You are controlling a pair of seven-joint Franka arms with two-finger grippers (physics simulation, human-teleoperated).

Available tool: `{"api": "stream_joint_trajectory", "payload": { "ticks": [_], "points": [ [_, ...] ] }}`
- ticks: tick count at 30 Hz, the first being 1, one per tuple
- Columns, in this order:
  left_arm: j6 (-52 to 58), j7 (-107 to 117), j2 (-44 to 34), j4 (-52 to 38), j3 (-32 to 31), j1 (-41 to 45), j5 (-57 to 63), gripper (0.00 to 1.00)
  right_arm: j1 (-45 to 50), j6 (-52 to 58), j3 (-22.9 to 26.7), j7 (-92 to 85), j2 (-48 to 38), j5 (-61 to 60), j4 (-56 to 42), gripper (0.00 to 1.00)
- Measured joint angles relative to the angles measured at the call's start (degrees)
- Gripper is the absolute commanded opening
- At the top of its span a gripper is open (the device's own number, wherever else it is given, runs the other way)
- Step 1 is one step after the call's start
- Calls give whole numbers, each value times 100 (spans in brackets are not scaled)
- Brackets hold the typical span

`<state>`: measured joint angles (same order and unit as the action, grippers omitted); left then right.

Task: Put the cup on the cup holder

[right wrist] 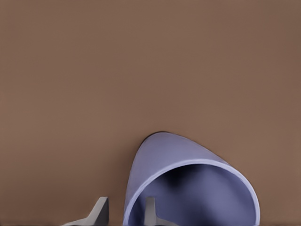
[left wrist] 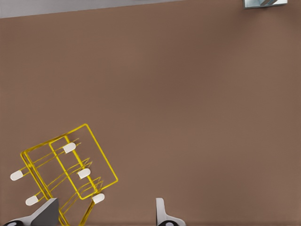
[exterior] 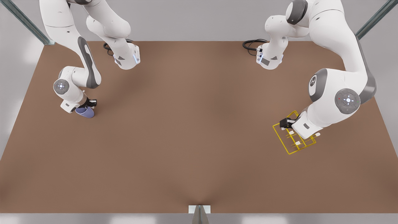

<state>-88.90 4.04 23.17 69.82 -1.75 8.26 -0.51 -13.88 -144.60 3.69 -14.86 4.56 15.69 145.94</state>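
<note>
No writing or label can be read on anything here. The cup (exterior: 85,112) stands upright on the brown table (exterior: 192,130), far across it from the cup holder (exterior: 293,137). The right gripper (exterior: 90,104) straddles the cup's rim, one finger inside and one outside; the cup's near side is cut off in its wrist view. The left gripper (exterior: 287,123) sits over the cup holder's edge, fingers (left wrist: 162,212) spread, one beside the wire; the arm hides part of the frame.

A bare brown table (exterior: 192,130) fills the scene, edged by pale grey floor. Two grey metal posts (exterior: 26,21) slant in at the far corners. Black cables (exterior: 252,45) coil at the far edge, and a small grey bracket (exterior: 199,210) sits at the near edge's middle.
</note>
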Motion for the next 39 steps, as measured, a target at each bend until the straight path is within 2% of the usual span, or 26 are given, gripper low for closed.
{"api": "stream_joint_trajectory", "payload": {
  "ticks": [2, 4, 15, 23, 28, 33, 37, 39],
  "points": [
    [-3, 0, 2, 3, 0, 0, -2, 100, -4, 1, 1, -22, 4, 12, 41, 39],
    [-4, 0, 2, 5, 0, 0, -3, 100, -5, 9, -1, -47, -8, 37, 52, 21],
    [-2, 4, -18, 0, 0, 0, -8, 100, 210, 110, -50, -177, -135, 198, -331, 21],
    [13, 34, -25, 1, 9, 0, 40, 100, 1452, 239, -197, -219, 190, -617, -1237, 21],
    [21, 49, -29, 1, 11, 0, 60, 100, 1615, 213, -901, -257, 434, -1922, -1950, 21],
    [25, 62, -33, 1, 16, 1, 64, 100, 1670, 384, -1095, -722, 722, -4791, -2418, 21],
    [27, 73, -32, 1, 17, 5, 65, 100, 1956, 851, -1269, -1350, 1557, -7213, -3257, 21],
    [27, 78, -27, 1, 17, 4, 66, 100, 1999, 1243, -1537, -1743, 2087, -8215, -3741, 21]
  ]
}}
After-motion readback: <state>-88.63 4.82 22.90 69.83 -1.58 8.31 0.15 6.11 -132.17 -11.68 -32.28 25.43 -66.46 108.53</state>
